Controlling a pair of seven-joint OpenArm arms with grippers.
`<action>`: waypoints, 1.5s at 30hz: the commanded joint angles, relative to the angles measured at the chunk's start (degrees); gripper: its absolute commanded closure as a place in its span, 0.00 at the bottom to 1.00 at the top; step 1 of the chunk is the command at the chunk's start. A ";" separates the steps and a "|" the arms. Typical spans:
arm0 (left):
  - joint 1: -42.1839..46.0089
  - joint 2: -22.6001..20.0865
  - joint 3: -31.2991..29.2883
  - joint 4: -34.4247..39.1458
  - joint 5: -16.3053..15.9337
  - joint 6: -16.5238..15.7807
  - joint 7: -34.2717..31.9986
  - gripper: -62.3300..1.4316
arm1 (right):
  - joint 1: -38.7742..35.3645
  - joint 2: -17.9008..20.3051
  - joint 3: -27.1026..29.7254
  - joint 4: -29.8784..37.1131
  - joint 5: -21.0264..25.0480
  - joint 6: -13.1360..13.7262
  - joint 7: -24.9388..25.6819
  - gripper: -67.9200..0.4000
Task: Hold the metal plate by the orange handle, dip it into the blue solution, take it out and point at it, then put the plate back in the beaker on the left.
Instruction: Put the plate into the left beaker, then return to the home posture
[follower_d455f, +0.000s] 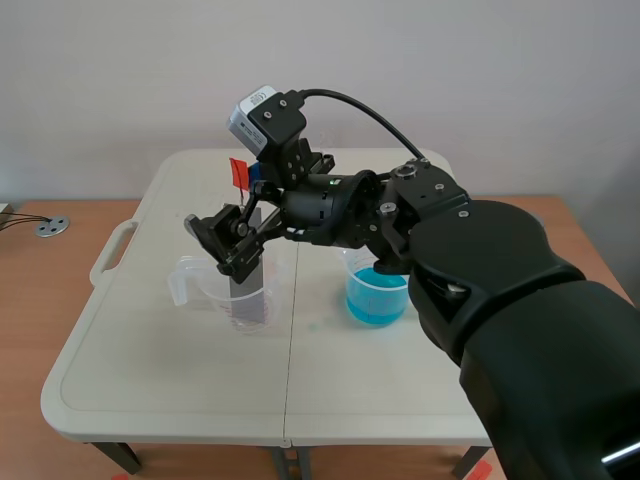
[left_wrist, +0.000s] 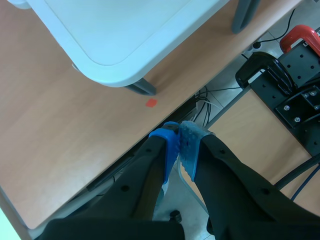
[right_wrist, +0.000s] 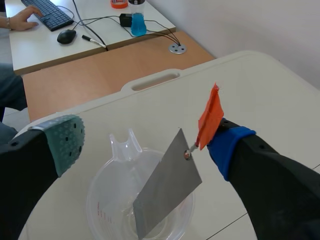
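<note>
Currently your right gripper (follower_d455f: 232, 245) sits across the white table (follower_d455f: 180, 370), past its middle, over the clear beaker (right_wrist: 107, 200) on the left. Its fingers stand wide apart, gripping nothing. The grey-green pad (right_wrist: 65, 140) is well clear on one side, and the blue pad (right_wrist: 227, 147) lies just beside the orange handle (right_wrist: 209, 117); whether they touch cannot be told. The metal plate (right_wrist: 167, 190) stands tilted inside that beaker, its lower end down in the glass and the handle sticking up above the rim. The beaker of blue solution (follower_d455f: 377, 295) stands to the right of it, partly behind the arm. Your left gripper (left_wrist: 179, 145) hangs off the table's edge, above a wooden surface, with its two pads pressed together on nothing.
</note>
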 joint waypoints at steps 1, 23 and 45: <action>-0.48 0.31 0.17 0.33 -0.09 -0.48 -0.39 0.95 | 1.16 -0.33 -0.13 0.63 0.68 -0.20 1.27 0.15; -2.93 0.28 0.22 0.35 2.86 -1.01 -2.19 0.00 | -3.02 6.23 3.78 15.13 14.82 -1.27 -9.97 0.02; -30.05 0.24 5.75 11.61 -6.43 -0.94 -3.41 0.00 | -32.92 19.43 15.56 47.91 22.01 -4.22 -13.11 0.02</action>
